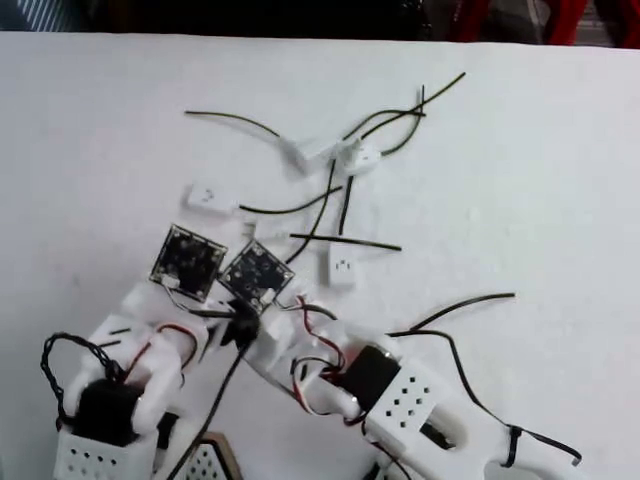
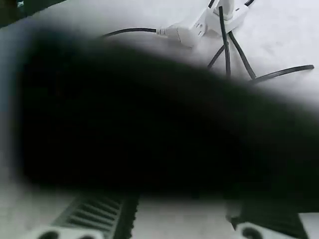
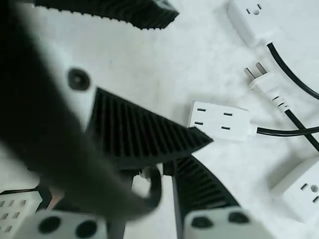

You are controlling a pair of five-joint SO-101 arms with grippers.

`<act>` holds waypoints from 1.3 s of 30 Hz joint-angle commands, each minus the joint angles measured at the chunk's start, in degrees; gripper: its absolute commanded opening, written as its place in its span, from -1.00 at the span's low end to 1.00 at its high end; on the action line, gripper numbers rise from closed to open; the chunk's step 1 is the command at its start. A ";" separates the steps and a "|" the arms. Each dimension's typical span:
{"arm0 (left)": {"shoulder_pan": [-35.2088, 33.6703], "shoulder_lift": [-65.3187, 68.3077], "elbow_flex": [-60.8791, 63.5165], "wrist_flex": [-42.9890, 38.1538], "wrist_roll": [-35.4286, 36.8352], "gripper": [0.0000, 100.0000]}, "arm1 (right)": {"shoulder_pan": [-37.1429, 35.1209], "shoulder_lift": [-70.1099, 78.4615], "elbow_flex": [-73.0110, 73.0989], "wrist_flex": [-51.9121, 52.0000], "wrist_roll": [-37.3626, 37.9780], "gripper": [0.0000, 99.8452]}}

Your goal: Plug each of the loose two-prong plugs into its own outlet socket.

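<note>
I read this as the pickup step: right gripper point(image 3: 194, 79) spread and empty near a loose two-prong plug point(image 3: 262, 80), which lies well in from the table's point(image 1: 520, 200) edges beside an outlet socket point(image 3: 219, 122) and next needs pinching by its body; the left gripper's point(image 3: 172, 172) state I cannot tell.

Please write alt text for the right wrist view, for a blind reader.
A white outlet block lies on the white table, a loose two-prong plug beside it, unplugged. The right gripper, black and ribbed, is in the foreground.

White arm shells point(image 1: 150, 330), black motors point(image 1: 372, 375), red and black wiring point(image 1: 320, 345), ribbed black pincer point(image 3: 219, 169)
</note>
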 commanded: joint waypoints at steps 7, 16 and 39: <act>-8.84 -0.66 -0.44 -0.18 -0.44 -0.38 | 3.91 0.04 -2.99 -1.36 0.79 -0.96; -21.49 -0.66 0.00 -0.18 3.69 -0.38 | 4.88 4.53 -4.75 -8.40 1.32 -0.97; -26.86 -0.66 7.12 -8.26 4.40 -0.38 | 9.54 38.02 -16.26 -18.33 4.75 -0.97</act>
